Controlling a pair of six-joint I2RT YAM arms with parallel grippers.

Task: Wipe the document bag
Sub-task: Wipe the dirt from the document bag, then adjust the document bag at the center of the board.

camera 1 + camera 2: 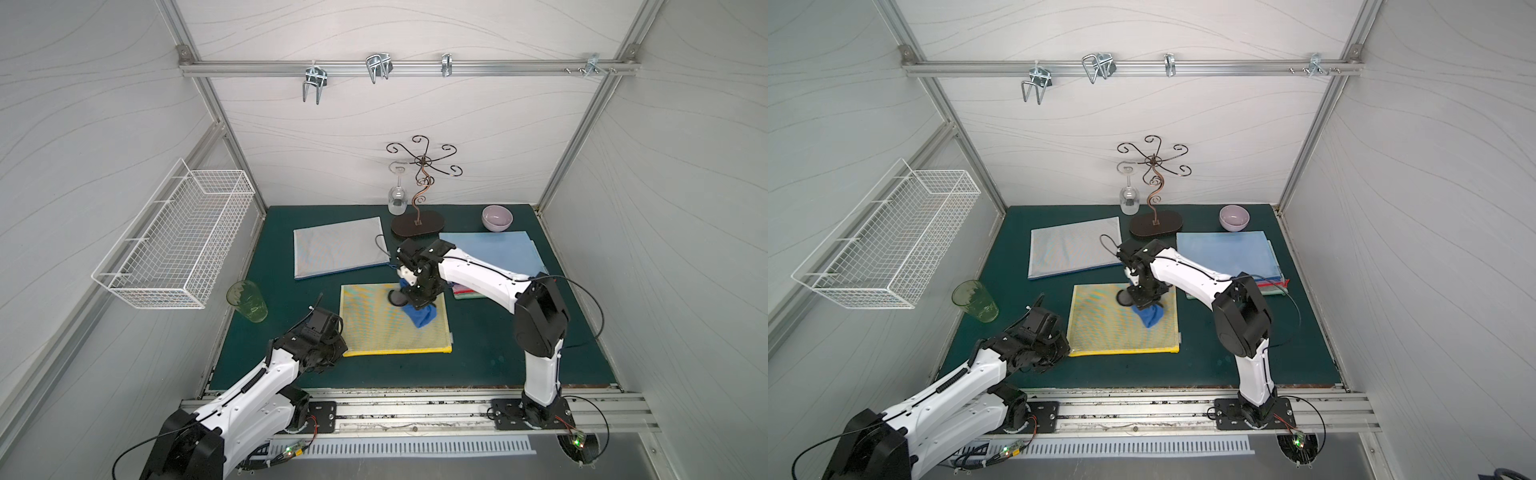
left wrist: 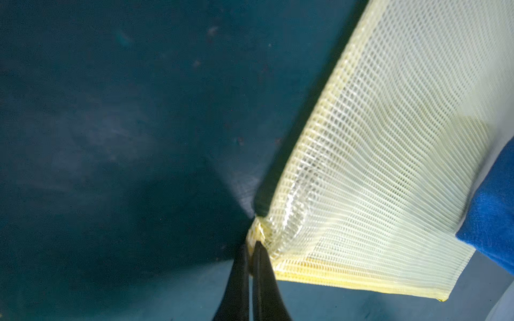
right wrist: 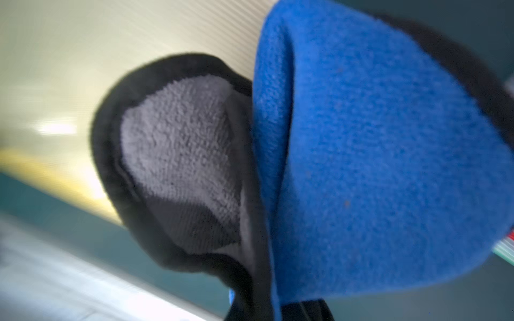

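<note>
The yellow mesh document bag (image 1: 386, 332) (image 1: 1108, 328) lies flat on the green mat in the middle. My left gripper (image 2: 251, 247) is shut on its near-left corner, seen in both top views (image 1: 338, 353) (image 1: 1065, 351). A blue cloth (image 1: 422, 316) (image 1: 1150, 318) (image 3: 375, 166) with a black rim and a grey side hangs in the air over the bag's right half. My right gripper (image 1: 417, 301) is shut on that cloth from above, and the cloth hides its fingertips. The cloth's blue edge (image 2: 495, 216) also shows in the left wrist view.
A grey mesh bag (image 1: 338, 247) lies at the back left and blue folders (image 1: 494, 253) at the back right over folded cloths (image 1: 467, 293). A green cup (image 1: 247, 301), lilac bowl (image 1: 497, 217), glass stand (image 1: 417, 224), hanging wine glass (image 1: 397, 199) and wall basket (image 1: 174, 241) surround them.
</note>
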